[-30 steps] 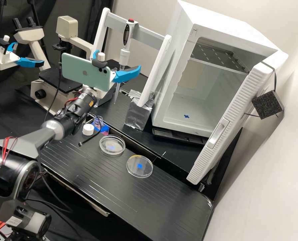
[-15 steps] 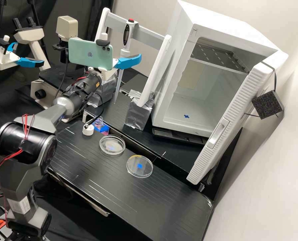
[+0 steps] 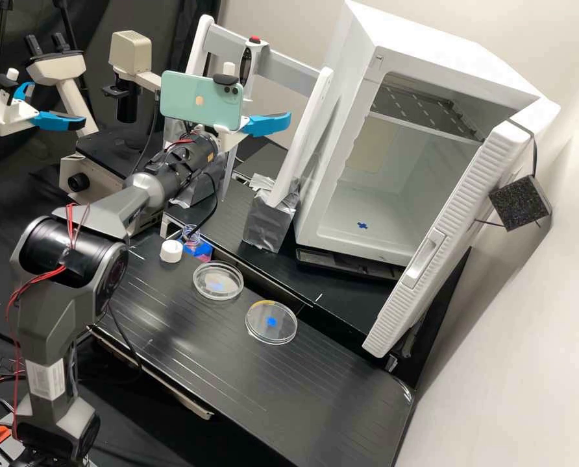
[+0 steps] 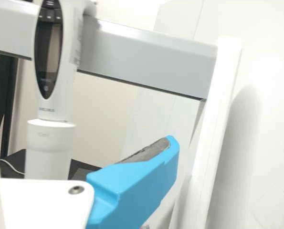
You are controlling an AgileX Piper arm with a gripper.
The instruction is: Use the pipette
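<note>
Claw (image 3: 259, 100): one, spread wide, empty; blue finger (image 4: 132, 183) apart from pipette. Pipette (image 4: 50, 148): one, near claw, upright at crossbar (image 4: 146, 57) of white stand. Step in hand, as judged: approach for grasp. Next move calls for centring claw about pipette's body, easing forward, closing squarely before lift.

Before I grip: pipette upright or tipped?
Upright: the pipette hangs at the grey crossbar, red button on top, narrow tip pointing down.
</note>
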